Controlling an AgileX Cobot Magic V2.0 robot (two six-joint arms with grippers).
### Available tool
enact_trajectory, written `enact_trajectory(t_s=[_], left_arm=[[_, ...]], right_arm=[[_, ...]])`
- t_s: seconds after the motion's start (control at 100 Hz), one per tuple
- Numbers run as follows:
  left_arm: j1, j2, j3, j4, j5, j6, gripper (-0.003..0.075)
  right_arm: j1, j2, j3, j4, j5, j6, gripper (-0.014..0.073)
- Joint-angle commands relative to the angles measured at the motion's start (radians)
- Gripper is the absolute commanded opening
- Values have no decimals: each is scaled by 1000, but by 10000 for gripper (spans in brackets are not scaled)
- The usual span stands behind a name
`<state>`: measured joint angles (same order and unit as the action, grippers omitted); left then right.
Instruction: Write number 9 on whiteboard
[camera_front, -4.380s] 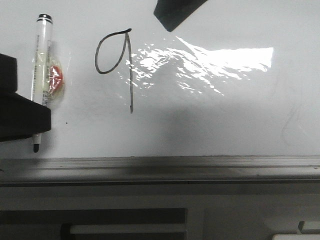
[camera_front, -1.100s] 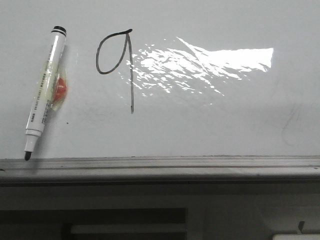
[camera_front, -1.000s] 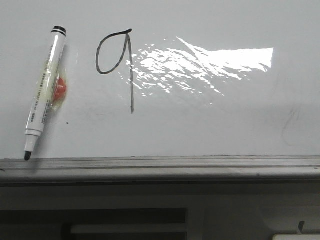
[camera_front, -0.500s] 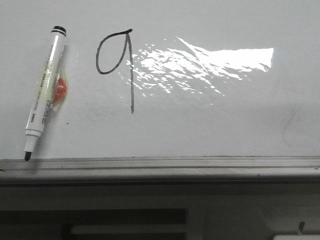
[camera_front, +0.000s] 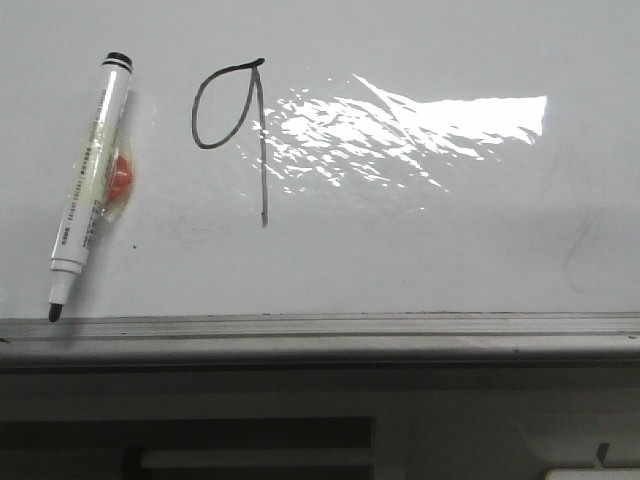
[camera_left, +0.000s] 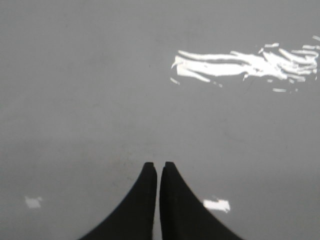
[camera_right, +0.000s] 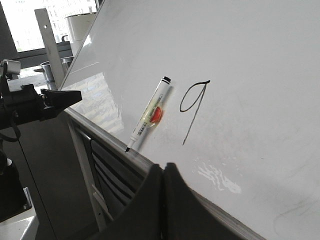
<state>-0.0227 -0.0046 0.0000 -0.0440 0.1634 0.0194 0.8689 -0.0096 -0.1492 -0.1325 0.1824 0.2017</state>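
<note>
The number 9 (camera_front: 240, 125) is drawn in thin black line on the whiteboard (camera_front: 400, 250), left of the bright glare. It also shows in the right wrist view (camera_right: 194, 107). A white marker (camera_front: 88, 190), uncapped, with a red patch under clear tape, lies on the board left of the 9, tip at the grey edge rail (camera_front: 320, 328). The marker also shows in the right wrist view (camera_right: 148, 114). My left gripper (camera_left: 158, 167) is shut and empty over bare board. My right gripper (camera_right: 164, 167) is shut and empty, off the board's edge. Neither gripper shows in the front view.
A dark frame with slats (camera_right: 107, 165) sits below the rail. My left arm's black body (camera_right: 35, 102) stands beyond the board's corner in the right wrist view. A faint grey smudge (camera_front: 580, 250) marks the board at the right.
In the earliest frame a black gripper covered the marker's lower part and a dark shape stood at the top; both have left the front view. The marker now lies tilted, tip on the rail.
</note>
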Motion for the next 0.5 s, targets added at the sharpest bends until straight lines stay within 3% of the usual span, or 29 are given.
enact_trajectory(t_s=[0.0, 0.1, 0.49], left_arm=[[4, -29, 20, -1, 16, -10, -20], [4, -29, 20, -1, 132, -10, -20], [4, -27, 20, -1, 133, -10, -20]], right_arm=[[0, 16, -24, -6, -82, -9, -64], [0, 16, -24, -6, -82, -9, -64], [0, 16, -24, -6, -82, -9, -64]])
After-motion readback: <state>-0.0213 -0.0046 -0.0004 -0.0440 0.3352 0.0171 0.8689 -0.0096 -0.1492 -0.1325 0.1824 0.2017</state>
